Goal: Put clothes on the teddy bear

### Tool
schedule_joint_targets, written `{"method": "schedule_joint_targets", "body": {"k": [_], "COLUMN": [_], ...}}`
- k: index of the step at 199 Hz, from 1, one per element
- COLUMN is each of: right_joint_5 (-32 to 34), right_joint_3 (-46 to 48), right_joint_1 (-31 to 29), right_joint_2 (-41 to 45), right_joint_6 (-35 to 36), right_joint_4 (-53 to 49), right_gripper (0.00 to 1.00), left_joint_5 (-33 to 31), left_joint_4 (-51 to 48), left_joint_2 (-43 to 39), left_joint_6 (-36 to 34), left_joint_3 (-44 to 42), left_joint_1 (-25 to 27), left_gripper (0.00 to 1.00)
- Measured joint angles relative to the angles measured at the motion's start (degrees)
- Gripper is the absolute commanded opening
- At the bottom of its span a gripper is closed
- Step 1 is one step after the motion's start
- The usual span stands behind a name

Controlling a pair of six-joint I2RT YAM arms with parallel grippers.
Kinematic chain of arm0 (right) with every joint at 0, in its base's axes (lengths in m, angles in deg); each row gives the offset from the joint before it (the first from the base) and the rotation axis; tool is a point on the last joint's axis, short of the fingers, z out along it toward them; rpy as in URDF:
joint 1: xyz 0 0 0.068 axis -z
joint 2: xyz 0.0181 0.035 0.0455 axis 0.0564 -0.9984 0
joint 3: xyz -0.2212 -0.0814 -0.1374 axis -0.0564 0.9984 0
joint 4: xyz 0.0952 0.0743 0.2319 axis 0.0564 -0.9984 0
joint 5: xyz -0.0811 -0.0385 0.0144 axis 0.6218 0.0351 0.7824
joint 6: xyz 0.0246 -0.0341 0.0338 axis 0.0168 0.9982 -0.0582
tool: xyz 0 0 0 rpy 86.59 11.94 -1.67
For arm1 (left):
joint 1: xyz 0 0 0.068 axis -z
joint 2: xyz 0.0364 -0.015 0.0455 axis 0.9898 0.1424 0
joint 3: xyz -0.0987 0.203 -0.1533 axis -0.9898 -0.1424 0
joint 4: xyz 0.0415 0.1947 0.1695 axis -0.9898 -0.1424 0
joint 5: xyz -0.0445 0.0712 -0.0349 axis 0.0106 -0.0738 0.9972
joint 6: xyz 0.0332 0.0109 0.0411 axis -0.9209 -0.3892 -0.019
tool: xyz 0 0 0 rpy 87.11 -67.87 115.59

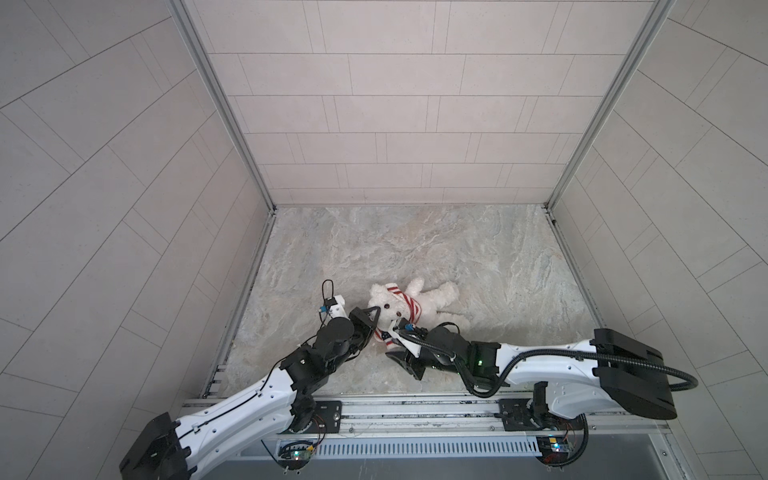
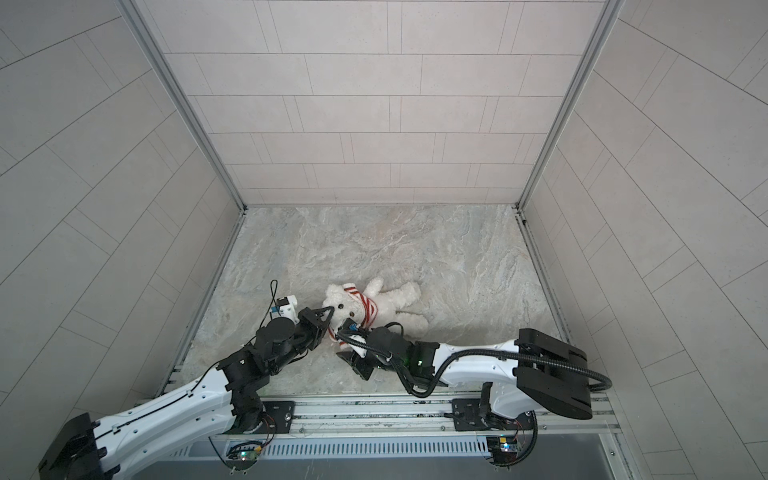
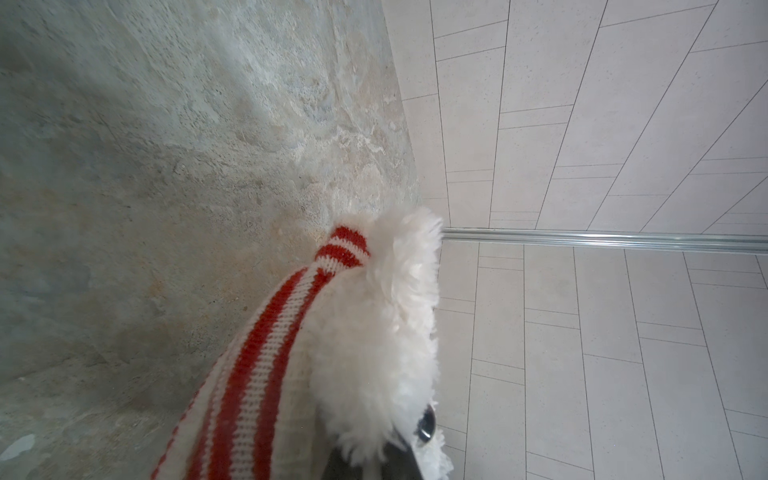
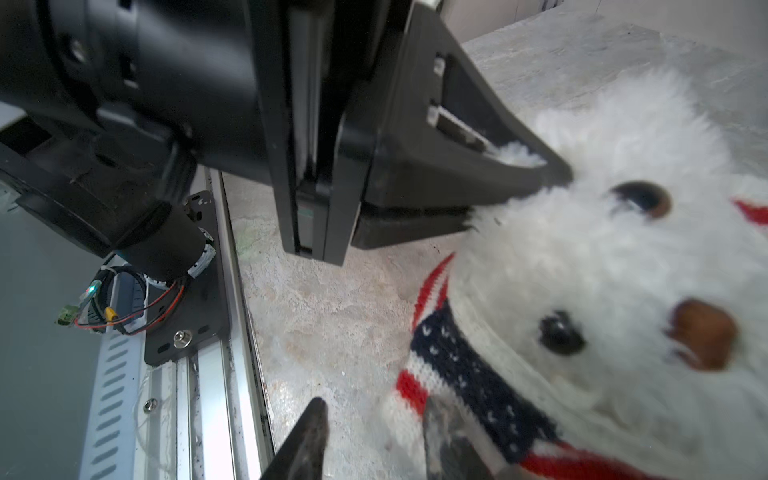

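Teddy bear (image 1: 434, 300) lies on the surface (image 1: 498, 257), head toward 9 o'clock, sweater (image 1: 412, 306) bunched at its neck. My left hand (image 1: 376, 311), at its 9 o'clock, pinches head fur; my right hand (image 4: 374, 415), at 6 o'clock, gapes narrowly.

place: robot lab test cell | walls: pale tile-look panels (image 1: 407, 124) on three sides, held by aluminium corner posts (image 1: 226, 112) | base: marble-pattern tabletop (image 1: 478, 257) | rig: left arm (image 1: 232, 411) and right arm (image 1: 552, 365) bolted to a metal rail (image 1: 415, 409) along the lower edge, exposed circuit board (image 1: 295, 455) and loose wiring beneath
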Motion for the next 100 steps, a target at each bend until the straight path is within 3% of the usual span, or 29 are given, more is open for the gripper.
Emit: {"method": "schedule_joint_targets", "body": {"k": [44, 72, 100], "right_joint_5": [4.9, 8.2, 10.8], "right_joint_3": [-0.4, -0.4, 0.2], "right_joint_1": [-0.2, -0.2, -0.2], "right_joint_2": [-1.7, -1.8, -1.8], "right_joint_6": [-0.1, -0.3, -0.4], "right_joint_4": [0.0, -0.9, -0.8], "right_gripper": [0.25, 0.40, 0.46], "left_joint_5": [-0.5, -0.6, -0.6], "left_joint_4": [0.5, 1.1, 1.6], "left_joint_2": [0.0, 0.0, 0.2], "left_joint_6": [0.3, 0.5, 0.5], "left_joint_3": [0.0, 0.0, 0.0], "left_joint_1": [0.3, 0.3, 0.5], "left_gripper": [0.00, 0.00, 0.00]}}
